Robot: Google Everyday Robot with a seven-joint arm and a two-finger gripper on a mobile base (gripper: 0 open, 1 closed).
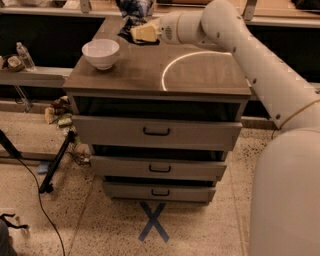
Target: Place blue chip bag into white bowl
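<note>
The hand point(143, 33) sits at the far edge of the counter point(210, 80), at about 12 o'clock from the counter's middle. Its pale yellow tips point toward 9 o'clock. The white arm point(260, 65) reaches in from 3 o'clock, crossing over the right back corner.

The blue chip bag point(135, 10) stands crumpled just at 12 o'clock from the hand and touches it. The hand seems to be closed on the bag's lower edge, though the dim far corner makes the grip hard to read.

The white bowl point(101, 52) stands upright on the counter at about 10 o'clock from its middle, near the left edge. It is apart from the hand, at about 8 o'clock from it, with nothing inside.

Three drawers point(200, 135) below the counter are pulled partly out. A blue cross point(152, 227) is taped to the floor at 6 o'clock.
</note>
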